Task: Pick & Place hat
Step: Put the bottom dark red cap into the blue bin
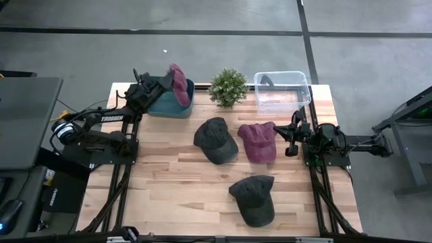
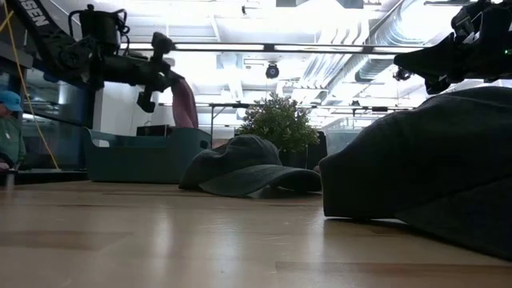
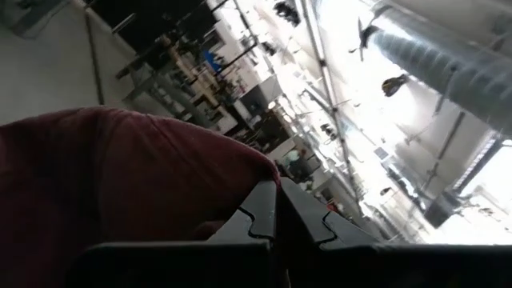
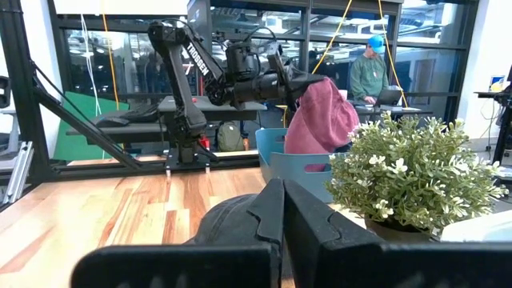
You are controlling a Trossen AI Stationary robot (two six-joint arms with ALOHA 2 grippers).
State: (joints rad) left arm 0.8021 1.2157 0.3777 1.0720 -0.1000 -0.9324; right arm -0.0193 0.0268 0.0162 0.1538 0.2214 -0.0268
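My left gripper [image 1: 167, 79] is at the far left of the table, shut on a maroon hat [image 1: 179, 84] above a teal bin [image 1: 170, 106]. A second maroon hat [image 1: 258, 142] lies flat on the table, between a dark hat [image 1: 216, 140] and my right gripper [image 1: 289, 138]. Another dark hat [image 1: 253, 199] lies nearer the front edge. My right gripper [image 4: 282, 200] is shut and empty. It is raised above the table beside the lying maroon hat's right edge. My left gripper [image 3: 278, 210] pinches the maroon hat between its two fingers by an edge of the cloth [image 3: 240, 172]. The fingers are roughly level and point toward the table's right. The hat [image 4: 320, 116] hangs below them, lifted clear of the table, with its lower end at the teal bin's rim [image 4: 300, 160].
A potted plant [image 1: 228, 86] stands at the far edge, between the teal bin and a clear plastic bin [image 1: 281, 90]. Bare wood lies along the front left of the table. Beyond the table, a person [image 4: 370, 72] stands at a desk.
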